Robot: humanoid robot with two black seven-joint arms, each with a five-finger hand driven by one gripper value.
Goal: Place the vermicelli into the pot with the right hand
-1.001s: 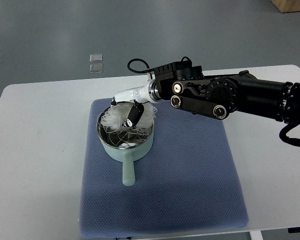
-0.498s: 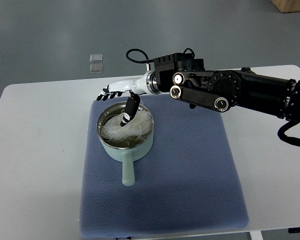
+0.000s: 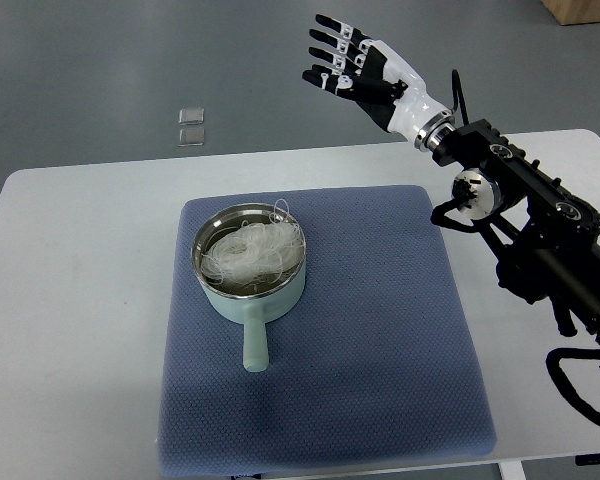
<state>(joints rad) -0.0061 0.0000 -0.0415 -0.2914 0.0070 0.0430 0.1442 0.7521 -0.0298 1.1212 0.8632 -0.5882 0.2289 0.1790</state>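
Vermicelli (image 3: pixel 250 250) fills one pot (image 3: pixel 248 300); right hand (image 3: pixel 365 68) empty.

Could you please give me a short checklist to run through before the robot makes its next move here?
1. Vermicelli inside the pot: ok, though a few strands loop over the far rim.
2. Right hand empty, fingers spread: ok.
3. Right hand clear of the pot, raised beyond the table's far edge: ok.
4. Pot upright on the blue mat, handle toward the robot: ok.
5. Stray vermicelli on the mat: none visible, ok.
6. Left arm position: cannot tell, out of view.
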